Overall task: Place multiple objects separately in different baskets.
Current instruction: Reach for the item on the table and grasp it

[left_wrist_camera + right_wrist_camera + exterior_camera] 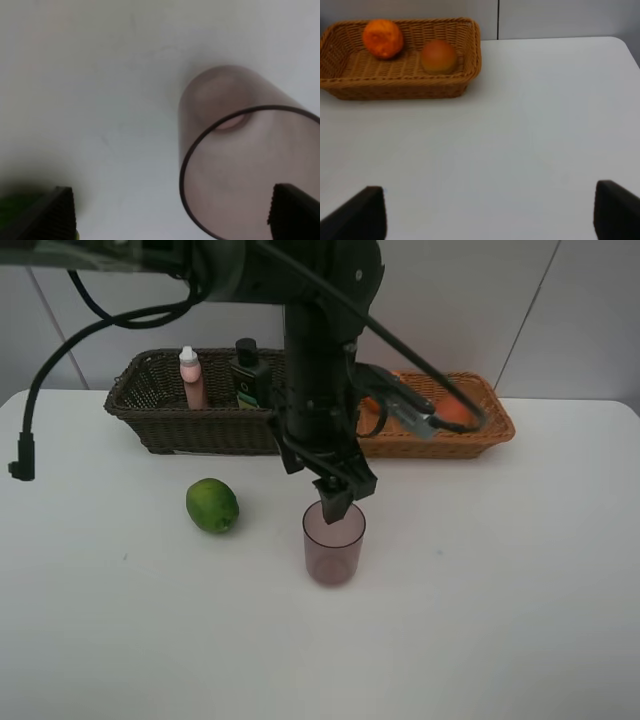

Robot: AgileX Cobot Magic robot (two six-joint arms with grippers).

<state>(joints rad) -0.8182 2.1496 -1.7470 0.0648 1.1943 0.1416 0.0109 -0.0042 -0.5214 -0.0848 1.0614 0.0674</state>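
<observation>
A translucent purple cup [334,545] stands upright mid-table. My left gripper [335,502] hangs open at its rim; in the left wrist view, the left gripper [175,215] has one fingertip [295,210] over the cup [240,150] mouth and the other outside it. A green round fruit [212,505] lies left of the cup. The dark brown basket [150,400] holds a pink bottle [191,378] and a dark green bottle [246,373]. The light basket [475,45] holds an orange [382,38] and a peach-like fruit [439,56]. My right gripper [492,212] is open and empty over bare table.
Both baskets stand side by side along the table's far edge, with the light basket [490,430] on the right. The left arm's dark body and cables hang over the middle of the table, hiding part of the baskets. A black cable end [22,458] dangles at the far left.
</observation>
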